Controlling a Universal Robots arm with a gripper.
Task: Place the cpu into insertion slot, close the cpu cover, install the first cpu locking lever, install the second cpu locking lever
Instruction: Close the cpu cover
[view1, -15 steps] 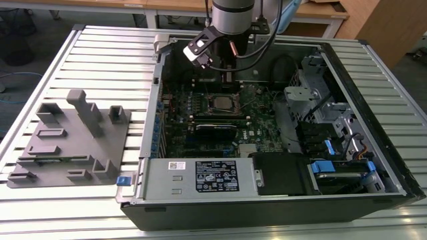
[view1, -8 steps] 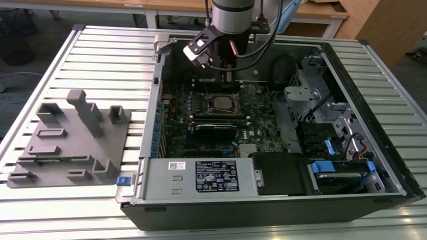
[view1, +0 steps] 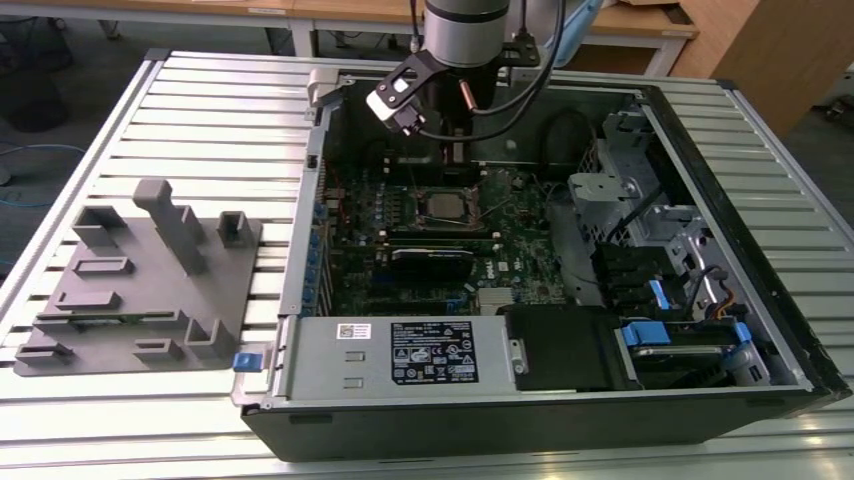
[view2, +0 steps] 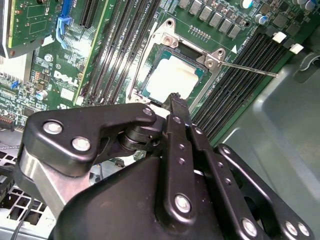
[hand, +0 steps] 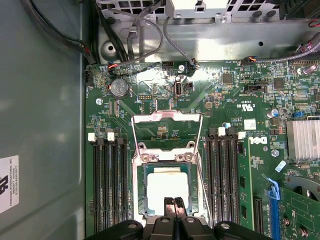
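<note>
In the exterior view, an open computer case lying on a slatted metal table, with a grey moulded fixture at nine o'clock of it. Arm hanging in from twelve o'clock over the middle of the green motherboard. At six o'clock inside the case, a labelled power supply; at four o'clock, blue drive tabs. In the first wrist view, the cpu lying flat and square in the insertion slot, dull silver face up, a green margin showing round it inside the slot's rim. Gripper clenched, fingertips pressed together with nothing between them, poised over the edge of the cpu; touching the metal face or just clear of it, hard to say. The cpu cover standing open, hinged back off the chip and resting away from the slot, bare green board visible through its square cut-out. In the second wrist view, a thin wire locking lever angled away from one corner of the slot, crossing above the long black memory slots there, its end free. More such memory slots flanking the slot on the other side as well, in both wrist views.
</note>
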